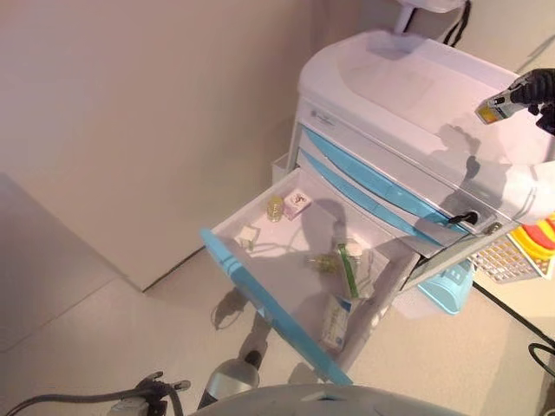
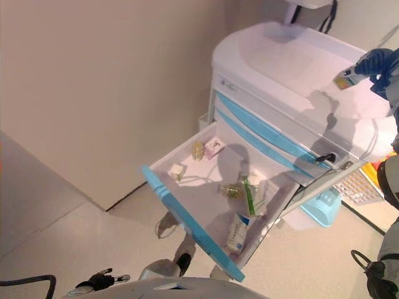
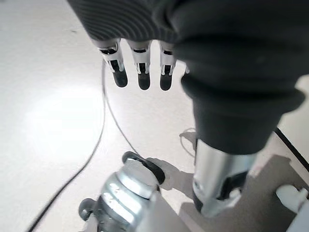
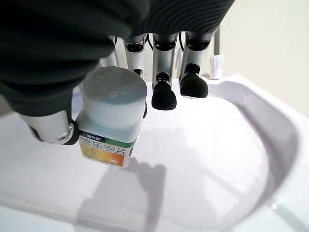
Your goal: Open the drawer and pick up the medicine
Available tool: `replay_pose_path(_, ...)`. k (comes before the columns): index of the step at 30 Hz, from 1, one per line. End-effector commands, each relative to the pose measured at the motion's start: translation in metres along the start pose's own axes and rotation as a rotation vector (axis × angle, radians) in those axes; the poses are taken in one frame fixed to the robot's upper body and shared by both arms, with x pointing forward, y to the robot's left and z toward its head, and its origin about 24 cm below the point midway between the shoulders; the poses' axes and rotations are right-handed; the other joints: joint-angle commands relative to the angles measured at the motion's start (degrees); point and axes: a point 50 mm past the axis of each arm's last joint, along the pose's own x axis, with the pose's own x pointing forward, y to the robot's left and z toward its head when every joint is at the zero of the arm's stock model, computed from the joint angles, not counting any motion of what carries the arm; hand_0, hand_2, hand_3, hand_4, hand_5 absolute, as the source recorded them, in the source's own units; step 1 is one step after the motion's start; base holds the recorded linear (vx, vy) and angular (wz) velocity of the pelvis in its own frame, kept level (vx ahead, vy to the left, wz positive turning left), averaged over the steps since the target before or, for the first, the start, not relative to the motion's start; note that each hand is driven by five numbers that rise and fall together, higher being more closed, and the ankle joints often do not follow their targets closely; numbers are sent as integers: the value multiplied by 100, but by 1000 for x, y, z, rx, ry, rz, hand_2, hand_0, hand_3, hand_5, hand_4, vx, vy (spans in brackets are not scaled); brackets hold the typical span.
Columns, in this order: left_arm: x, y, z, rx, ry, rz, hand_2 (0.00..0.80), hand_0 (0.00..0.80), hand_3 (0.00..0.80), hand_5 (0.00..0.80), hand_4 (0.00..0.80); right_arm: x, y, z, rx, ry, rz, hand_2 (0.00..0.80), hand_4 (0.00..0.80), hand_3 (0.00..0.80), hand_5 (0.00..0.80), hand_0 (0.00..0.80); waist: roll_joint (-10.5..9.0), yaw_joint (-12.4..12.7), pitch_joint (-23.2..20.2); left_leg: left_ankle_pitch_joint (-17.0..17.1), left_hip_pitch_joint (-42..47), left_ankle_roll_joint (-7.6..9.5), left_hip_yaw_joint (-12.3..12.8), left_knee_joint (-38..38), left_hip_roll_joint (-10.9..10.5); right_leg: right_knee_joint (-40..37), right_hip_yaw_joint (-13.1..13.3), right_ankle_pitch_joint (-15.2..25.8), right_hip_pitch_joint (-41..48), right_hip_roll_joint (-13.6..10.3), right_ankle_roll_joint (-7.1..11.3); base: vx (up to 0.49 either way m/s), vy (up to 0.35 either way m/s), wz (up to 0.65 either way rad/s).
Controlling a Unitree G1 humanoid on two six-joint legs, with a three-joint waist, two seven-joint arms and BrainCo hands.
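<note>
The bottom drawer [image 1: 260, 286] of the white and blue medical cart [image 1: 390, 95] is pulled wide open. Inside lie small boxes, a little jar [image 1: 275, 208] and green-labelled medicine packs [image 1: 349, 269]. My right hand [image 1: 533, 89] hovers above the cart's recessed top at the right, shut on a white medicine bottle [image 4: 112, 118] with a white cap and an orange-green label. In the right wrist view the thumb and one finger pinch the bottle, the other fingers hang beside it. My left hand [image 3: 140, 67] hangs low over the floor, fingers straight and empty.
Two shut blue-fronted drawers [image 1: 364, 182] sit above the open one. A light blue basket [image 1: 447, 290] and a yellow and red rack [image 1: 533, 247] hang at the cart's right side. A beige wall [image 1: 130, 113] runs left of the cart.
</note>
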Motion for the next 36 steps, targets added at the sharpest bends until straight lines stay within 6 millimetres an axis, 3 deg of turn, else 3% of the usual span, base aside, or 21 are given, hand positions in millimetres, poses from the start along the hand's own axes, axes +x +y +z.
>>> replay_pose_path(1,-6,33,-9,33,10,80,0,0,0,0,0,-19,-43,14,-94,-21,-123,800,800,800,800,800,-367,197,63,-739,178,267,35,142,-319,367,221,307,-286,-283,404,34,-6,10)
replay_pose_path(18,-6,34,6,87,-64,68,0,0,0,0,0,-8,-21,9,-279,90,-41,800,800,800,800,800,-415,357,122,-663,231,212,-64,-31,-267,259,163,299,-225,-252,439,33,-2,5)
replay_pose_path(36,-7,38,10,104,-79,76,0,0,0,0,0,5,14,4,-306,123,76,778,778,778,778,778,-415,422,287,-636,152,173,-78,-34,-228,222,224,315,-291,-203,438,0,0,0)
